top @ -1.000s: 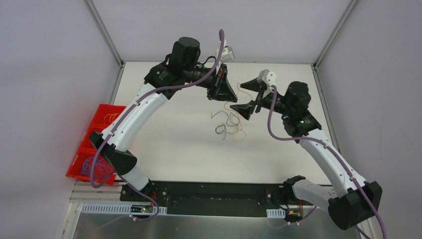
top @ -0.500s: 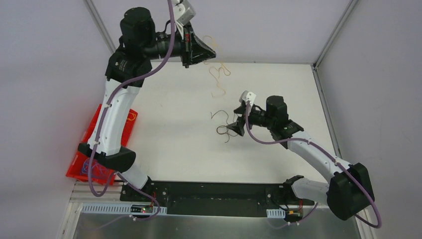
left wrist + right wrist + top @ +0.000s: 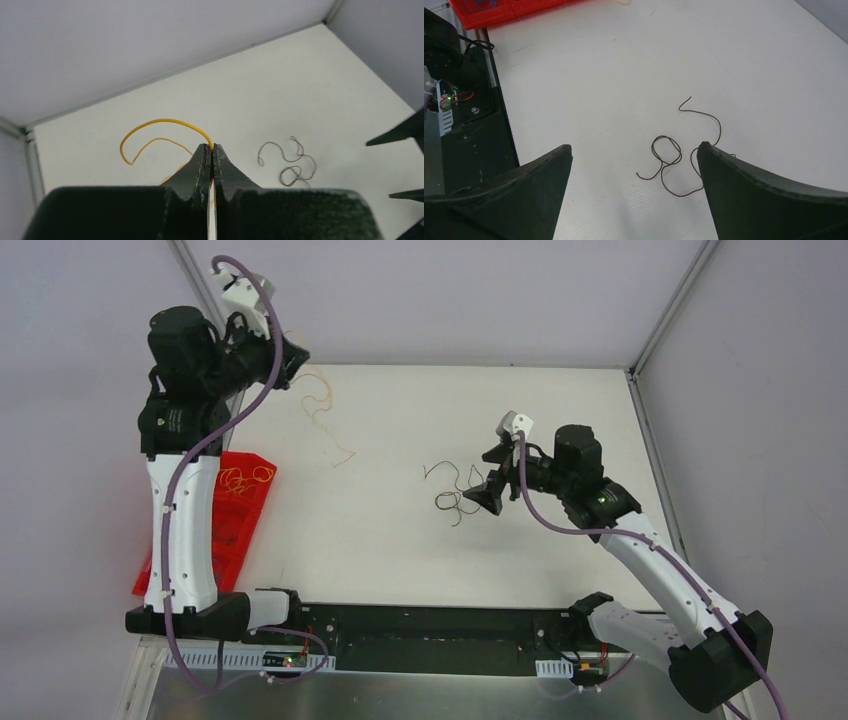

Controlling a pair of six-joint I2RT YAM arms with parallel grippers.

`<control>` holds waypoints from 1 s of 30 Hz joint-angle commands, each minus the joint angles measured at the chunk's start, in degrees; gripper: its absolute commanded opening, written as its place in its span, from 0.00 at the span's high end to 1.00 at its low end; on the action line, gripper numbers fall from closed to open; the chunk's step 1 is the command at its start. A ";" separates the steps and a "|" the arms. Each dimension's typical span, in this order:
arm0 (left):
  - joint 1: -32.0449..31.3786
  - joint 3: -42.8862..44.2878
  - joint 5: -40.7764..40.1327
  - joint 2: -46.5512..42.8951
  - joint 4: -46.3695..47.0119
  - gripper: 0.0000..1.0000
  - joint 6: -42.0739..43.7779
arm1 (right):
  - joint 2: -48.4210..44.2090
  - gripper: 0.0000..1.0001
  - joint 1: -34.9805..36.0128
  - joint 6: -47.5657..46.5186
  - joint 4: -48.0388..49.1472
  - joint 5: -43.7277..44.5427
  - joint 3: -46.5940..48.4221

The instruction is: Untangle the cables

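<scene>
Bins of red plastic (image 3: 235, 525) sit at the far left, beside the white table (image 3: 380, 550), with loops of yellow wire (image 3: 247, 477) lying in the compartment nearest the table.

Above them, our left arm now stands tall over the table's far left corner. Half a second ago it reached over the middle of the far edge, so it has swung well to the left. Our left gripper (image 3: 292, 358) has its jaws pinched together on the orange-yellow cable (image 3: 322, 415). The wrist view shows the strand arching out from between the fingertips (image 3: 206, 152). The cable has travelled with the arm and hangs from the gripper in loose curls, its lower end reaching the table near the left edge.

Near the table's middle lies the black cable (image 3: 455, 495), a small curly heap. It is now well apart from the orange-yellow one, though a second ago the two lay tangled together there.

Just right of it is our right gripper (image 3: 492, 476), its jaws spread wide and holding nothing. A second ago it was higher up and has since come down a little. From its wrist camera, the black cable (image 3: 669, 160) lies between the two fingers.
</scene>
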 commanded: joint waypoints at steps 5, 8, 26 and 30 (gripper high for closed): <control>12.57 -4.68 -15.95 -7.31 -9.00 1.00 3.60 | -1.65 0.01 -0.09 -1.33 -8.91 1.06 3.01; 13.67 -5.49 -29.07 -7.55 -10.95 1.00 4.45 | -1.66 0.01 -0.06 -1.50 -9.72 1.47 3.47; 25.75 -4.52 -40.77 3.91 -6.30 1.00 -1.06 | -2.88 0.01 -0.06 -4.70 -16.01 2.71 4.89; 26.26 -7.85 -41.15 4.56 -3.72 1.00 -0.13 | -2.32 0.01 -0.08 -4.89 -16.40 2.96 5.37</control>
